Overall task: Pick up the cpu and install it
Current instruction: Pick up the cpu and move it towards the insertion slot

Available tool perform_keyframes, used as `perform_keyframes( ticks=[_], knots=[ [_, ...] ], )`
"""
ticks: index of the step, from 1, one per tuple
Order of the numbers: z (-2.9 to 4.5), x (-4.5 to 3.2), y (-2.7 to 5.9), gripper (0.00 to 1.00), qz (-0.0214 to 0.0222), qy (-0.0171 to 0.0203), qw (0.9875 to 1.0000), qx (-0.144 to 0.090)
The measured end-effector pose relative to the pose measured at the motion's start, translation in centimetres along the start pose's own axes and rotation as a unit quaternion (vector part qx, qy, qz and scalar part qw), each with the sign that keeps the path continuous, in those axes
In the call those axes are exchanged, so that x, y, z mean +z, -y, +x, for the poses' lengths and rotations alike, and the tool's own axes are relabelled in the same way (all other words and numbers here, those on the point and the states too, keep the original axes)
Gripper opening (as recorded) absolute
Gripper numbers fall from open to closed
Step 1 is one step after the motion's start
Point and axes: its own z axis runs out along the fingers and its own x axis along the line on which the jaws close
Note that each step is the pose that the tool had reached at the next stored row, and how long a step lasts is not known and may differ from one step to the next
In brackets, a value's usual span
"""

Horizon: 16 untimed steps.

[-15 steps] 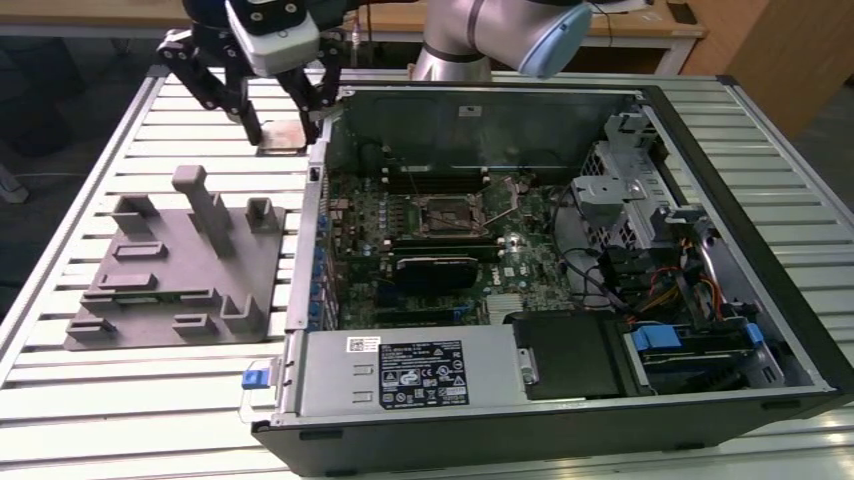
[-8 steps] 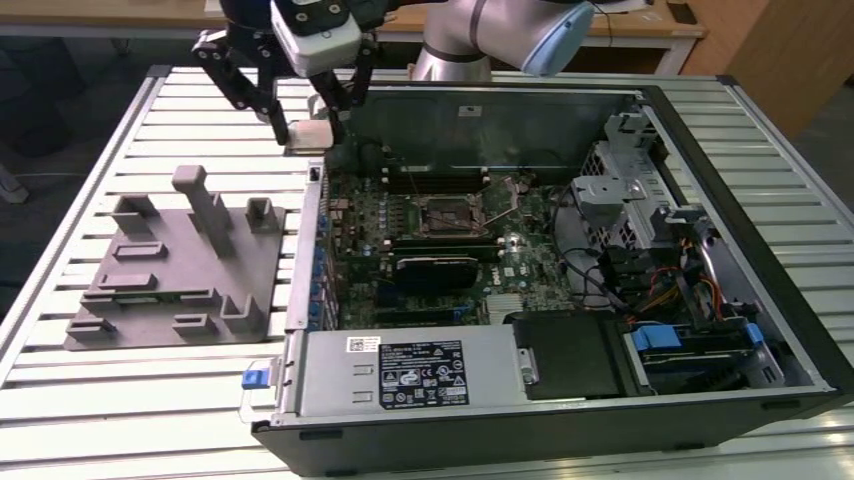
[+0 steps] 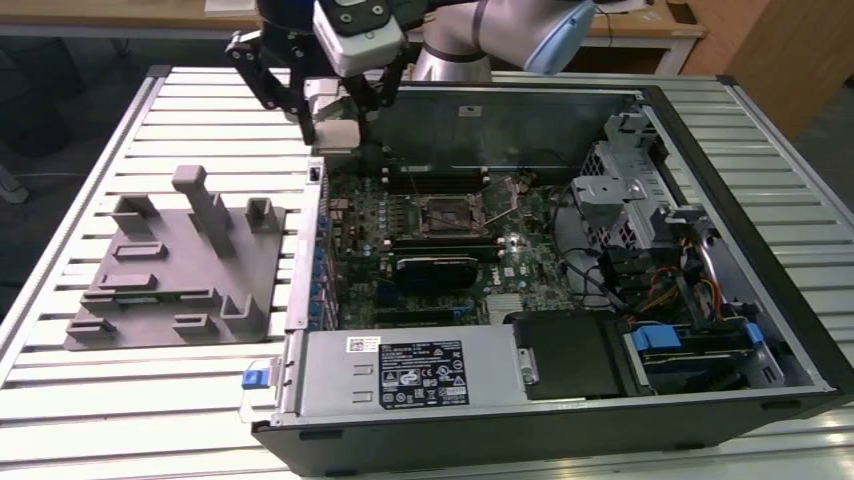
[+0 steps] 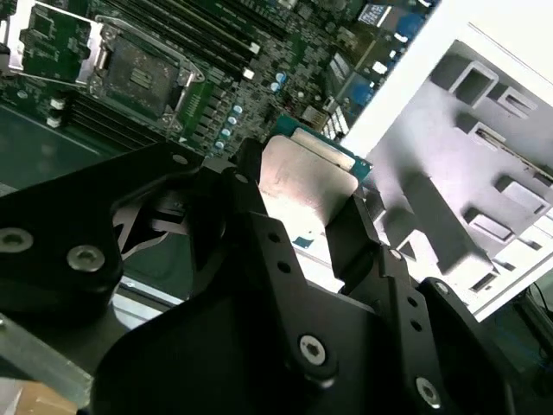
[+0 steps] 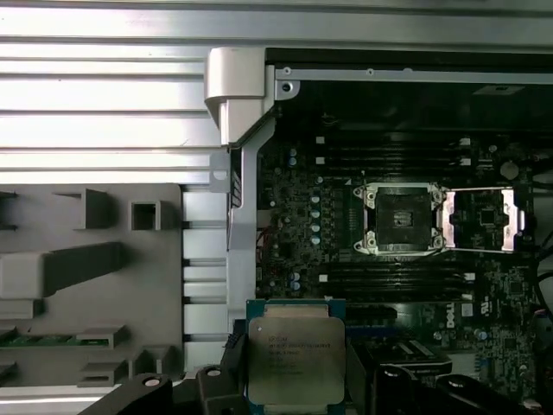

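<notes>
Silver-white metal tops the cpu, which the gripper clamps by two opposite edges, lid facing the first wrist camera. The held cpu hangs over the edge of the computer case. The open socket lies well apart, inside the case, toward the exterior view's right.

Probably a robotics lab: slatted aluminium bench, open computer case, grey fixture, wooden desks behind.
</notes>
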Motion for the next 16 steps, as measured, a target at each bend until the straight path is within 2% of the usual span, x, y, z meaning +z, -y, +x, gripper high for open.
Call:
perform_keyframes(
  ticks=[8,12,16],
  knots=[
    [-2.31,0.26,-0.05,0.54,0.0001,-0.0025,1.0,0.0],
    [-3.42,0.86,-0.05,0.54,0.0001,-0.004,1.0,0.0],
    [-3.99,1.59,-0.03,0.54,0.0002,-0.0045,1.0,0.0]
  ],
)
